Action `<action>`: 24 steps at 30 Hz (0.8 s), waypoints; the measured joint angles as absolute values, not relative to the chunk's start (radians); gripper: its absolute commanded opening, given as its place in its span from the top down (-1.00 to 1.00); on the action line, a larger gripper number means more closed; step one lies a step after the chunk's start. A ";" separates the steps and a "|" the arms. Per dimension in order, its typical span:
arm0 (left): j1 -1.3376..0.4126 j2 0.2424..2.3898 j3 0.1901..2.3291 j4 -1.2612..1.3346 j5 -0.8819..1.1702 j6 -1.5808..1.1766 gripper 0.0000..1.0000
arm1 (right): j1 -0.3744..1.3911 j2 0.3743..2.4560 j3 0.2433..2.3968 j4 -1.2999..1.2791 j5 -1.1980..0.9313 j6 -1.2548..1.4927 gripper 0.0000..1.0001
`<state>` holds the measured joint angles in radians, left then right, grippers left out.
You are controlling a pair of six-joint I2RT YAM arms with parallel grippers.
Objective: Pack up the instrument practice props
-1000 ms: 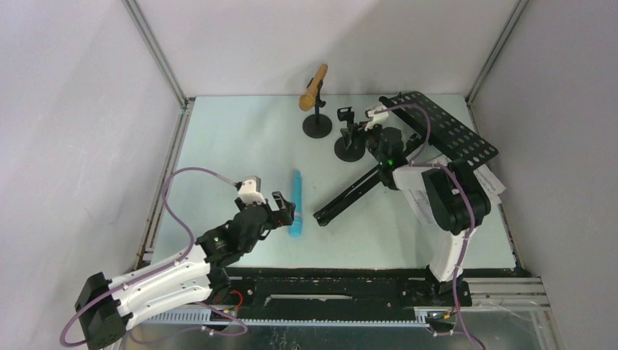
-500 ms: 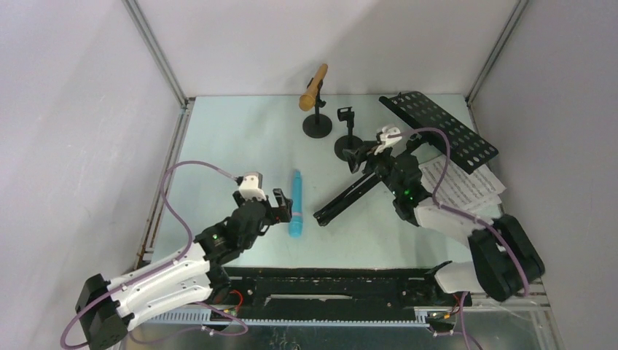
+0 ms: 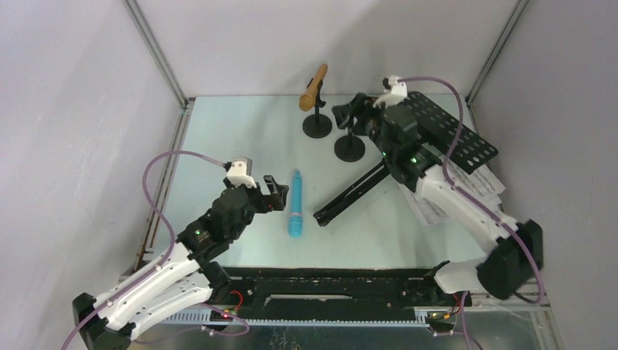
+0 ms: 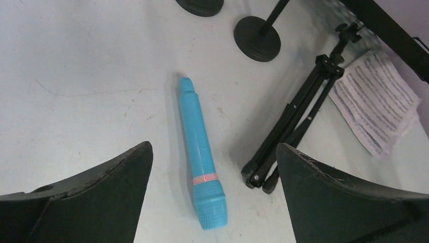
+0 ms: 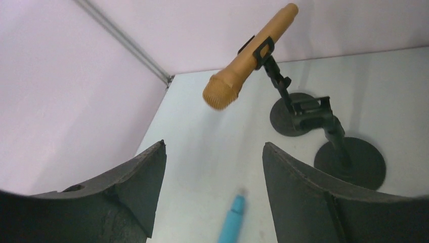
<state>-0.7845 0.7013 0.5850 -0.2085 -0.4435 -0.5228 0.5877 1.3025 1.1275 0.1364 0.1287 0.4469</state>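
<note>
The light-blue toy microphone [image 3: 295, 203] lies flat mid-table; in the left wrist view [image 4: 201, 157] it lies between my fingers, below them. My left gripper [image 3: 275, 194] is open and empty just left of it. The tan microphone [image 3: 315, 86] sits clipped in a black round-based holder [image 3: 317, 125] at the back. My right gripper [image 3: 350, 109] is open and empty, raised beside the clip of the second, empty holder [image 3: 350, 148]. The right wrist view shows the tan microphone [image 5: 248, 58] and the empty holder [image 5: 324, 121]. The music rack lies tipped over, its legs [image 3: 357, 191] folded and its perforated desk [image 3: 452, 127] over the sheet music [image 3: 470, 191].
Grey enclosure walls with metal corner posts [image 3: 157, 55] bound the table on three sides. A black rail [image 3: 328, 281] runs along the near edge by the arm bases. The tripod feet [image 4: 260, 177] lie close to the right of the blue microphone's head.
My right arm has risen beside the empty holder. My left gripper has risen and shifted slightly away from the blue microphone.
</note>
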 measured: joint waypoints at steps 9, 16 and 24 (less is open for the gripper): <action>-0.784 0.527 0.610 -0.377 -0.379 -0.523 -0.96 | 0.552 1.802 1.662 -0.082 0.160 0.663 -0.55; -0.783 0.436 0.608 -0.415 -0.380 -0.526 -0.96 | 0.535 2.082 1.966 -0.167 0.133 0.744 -0.63; -0.783 0.444 0.608 -0.431 -0.370 -0.526 -0.96 | 0.520 2.194 2.093 -0.267 0.121 0.844 -0.61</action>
<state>-0.7830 0.4438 0.6079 -0.4309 -0.3698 -0.5259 0.5201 2.1941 2.0930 -0.2668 0.1211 0.8444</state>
